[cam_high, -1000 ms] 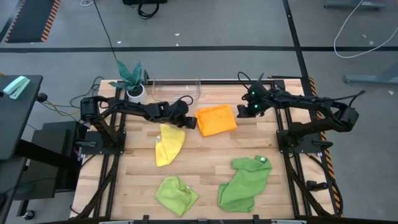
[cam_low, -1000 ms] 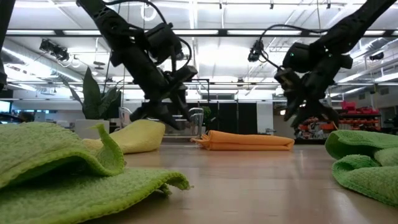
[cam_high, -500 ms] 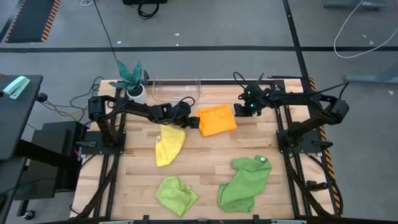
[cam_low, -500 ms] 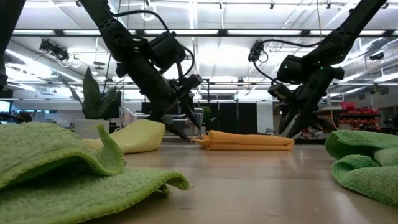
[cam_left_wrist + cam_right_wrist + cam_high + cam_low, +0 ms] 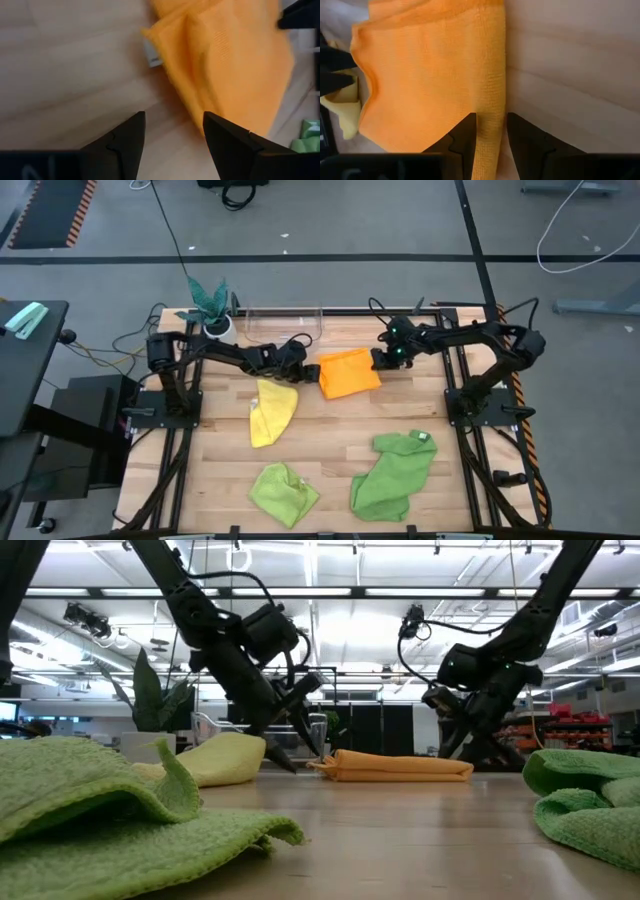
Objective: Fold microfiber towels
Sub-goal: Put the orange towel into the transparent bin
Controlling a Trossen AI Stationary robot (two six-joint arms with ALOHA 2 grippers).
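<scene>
Robot, 2 arms: black/dark segmented links w/ loose black cables looped along them. Left tool (image 5: 170, 145): 2 dark angular pointed fingers (image 5: 125, 142). Right tool (image 5: 490, 140): same; green indicator lights nr wrist, high view.

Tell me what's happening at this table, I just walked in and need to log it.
Both arms are at the folded orange towel near the table's far edge. The left hand is open at its left edge, the right hand open at its right edge; neither grips it. The yellow towel, lime green towel and larger green towel lie crumpled, not yet folded.
</scene>
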